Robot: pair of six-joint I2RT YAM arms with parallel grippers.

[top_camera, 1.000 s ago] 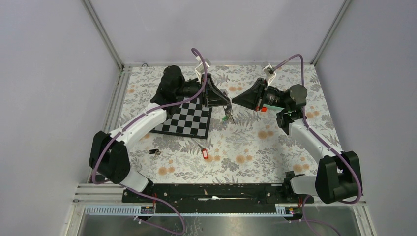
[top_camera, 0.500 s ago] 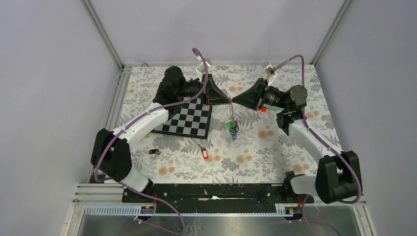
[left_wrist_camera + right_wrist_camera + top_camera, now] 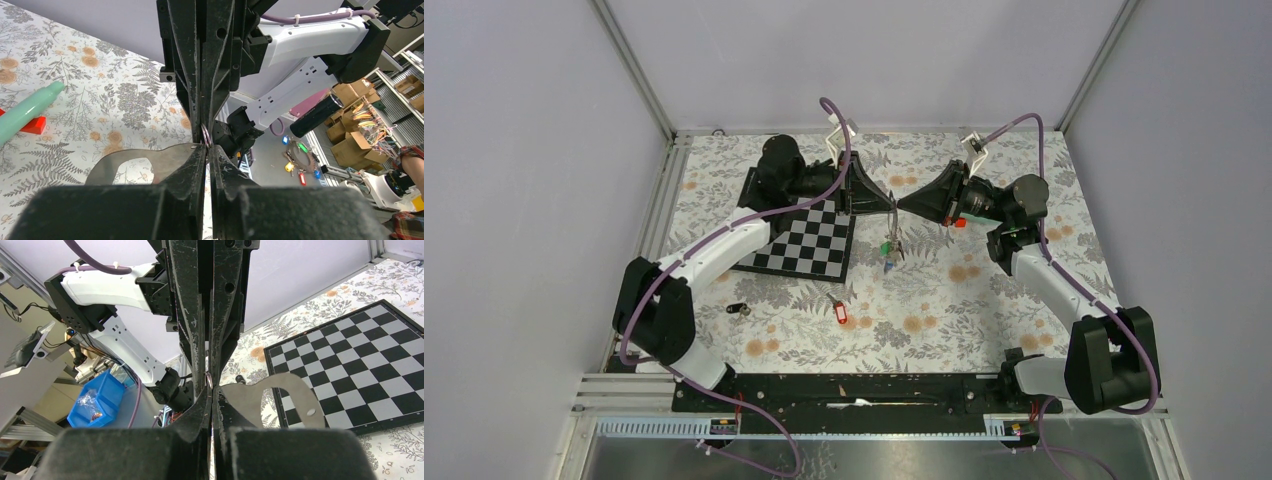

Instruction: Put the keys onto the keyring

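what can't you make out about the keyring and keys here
- keyring: both wrist views show only a sliver; the left hand and right hand hide the rest.
- hanging keys: top view, too small to count or tell whether threaded; out of sight in both wrist views.

A fixed camera high behind the arm bases (image 3: 699,370) looks down on the flower-patterned table (image 3: 944,300), bases along the bottom edge. Each wrist camera sits close behind its own black jaws, looking along them. The view behind the left gripper (image 3: 207,148) faces the right arm (image 3: 310,40); that behind the right gripper (image 3: 212,390) faces the left arm (image 3: 110,285). Both share the thin grey wire keyring (image 3: 205,139) pinched at centre frame. The black-and-white chequered board (image 3: 809,245) shows overhead and on the right of the right-wrist view.
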